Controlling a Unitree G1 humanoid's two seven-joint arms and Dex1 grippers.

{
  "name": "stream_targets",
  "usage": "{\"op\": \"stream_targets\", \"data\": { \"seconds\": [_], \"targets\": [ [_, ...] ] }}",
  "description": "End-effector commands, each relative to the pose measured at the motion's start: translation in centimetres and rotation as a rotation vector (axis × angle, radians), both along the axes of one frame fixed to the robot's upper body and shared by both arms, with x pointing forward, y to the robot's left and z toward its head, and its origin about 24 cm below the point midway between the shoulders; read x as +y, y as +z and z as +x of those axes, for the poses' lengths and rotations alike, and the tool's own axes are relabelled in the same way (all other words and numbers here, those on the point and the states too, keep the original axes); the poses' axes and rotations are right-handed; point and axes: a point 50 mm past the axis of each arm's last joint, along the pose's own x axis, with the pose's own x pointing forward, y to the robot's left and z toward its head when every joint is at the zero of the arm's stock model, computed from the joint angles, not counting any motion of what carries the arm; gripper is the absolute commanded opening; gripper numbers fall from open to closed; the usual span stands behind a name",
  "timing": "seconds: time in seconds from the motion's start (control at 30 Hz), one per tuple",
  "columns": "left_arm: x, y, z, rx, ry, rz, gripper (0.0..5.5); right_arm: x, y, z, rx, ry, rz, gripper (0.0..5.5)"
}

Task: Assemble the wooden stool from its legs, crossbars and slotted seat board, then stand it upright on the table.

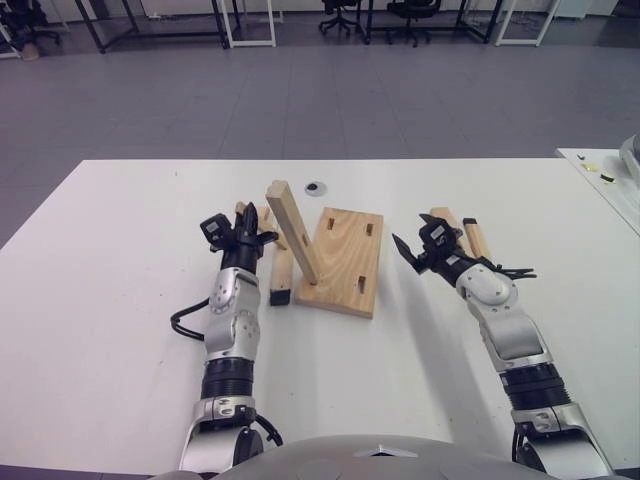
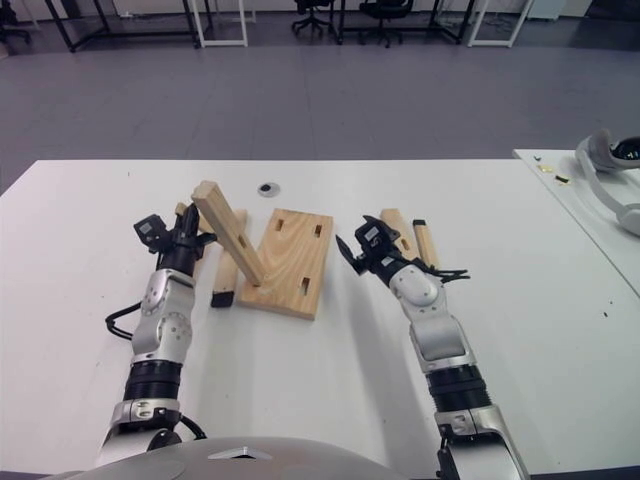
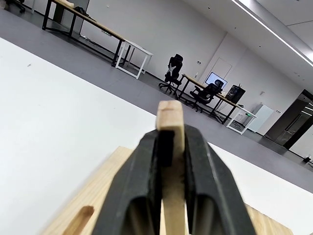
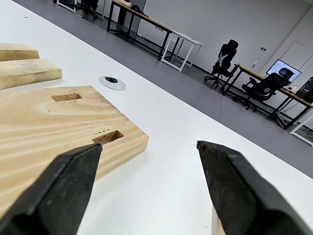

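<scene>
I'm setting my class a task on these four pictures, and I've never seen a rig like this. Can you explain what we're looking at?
This is a humanoid robot with two arms, each ending in a two-fingered gripper. The two wide pictures come from cameras in its head, looking down over a white table. The two close ones come from cameras on its wrists. On the table lies a slotted seat board, with one wooden leg leaning up out of it. The left gripper is closed on a wooden piece, separate from that leg. The right gripper is open and empty beside the board. A second leg lies flat left of the board, and two more sticks lie beyond the right gripper.
</scene>
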Motion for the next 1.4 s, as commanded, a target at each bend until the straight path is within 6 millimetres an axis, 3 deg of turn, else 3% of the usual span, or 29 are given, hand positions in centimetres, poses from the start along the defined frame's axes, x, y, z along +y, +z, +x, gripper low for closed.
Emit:
{"op": "stream_targets", "data": {
  "seconds": [0.03, 0.2, 0.37, 0.63, 0.8, 1.17, 1.27, 1.4],
  "targets": [
    [-1.3, -1.1, -0.2, 0.064, -0.011, 0.105, 0.39, 0.1, -0.1, -0.3, 0.001, 0.005, -0.013, 3.62],
    [-2.0, -2.2, -1.6, 0.144, 0.052, 0.179, 0.39, 0.0, -0.2, -0.4, 0.001, -0.001, -0.017, 3.62],
    [-1.4, -2.8, -3.3, 0.19, 0.116, 0.199, 0.39, -0.1, -0.2, -0.5, 0.002, -0.009, -0.017, 3.62],
    [-2.2, -5.6, -5.1, 0.329, -0.006, 0.429, 0.39, -0.5, -0.2, -0.4, -0.007, -0.023, -0.03, 3.62],
    [-1.7, -6.9, -6.6, 0.41, -0.082, 0.51, 0.39, -0.7, -0.4, -0.5, -0.009, -0.035, -0.036, 3.62],
    [-1.6, -2.1, -3.6, 0.364, -0.253, 0.503, 0.39, -0.2, -0.5, -0.4, -0.024, -0.051, -0.027, 3.62],
    [-1.2, -2.6, -3.9, 0.407, -0.249, 0.483, 0.39, -0.1, -0.6, -0.3, -0.027, -0.051, -0.023, 3.62],
    [-1.5, -4.8, -5.4, 0.484, -0.253, 0.468, 0.39, -0.2, -0.6, -0.3, -0.029, -0.056, -0.024, 3.62]
  ]
}}
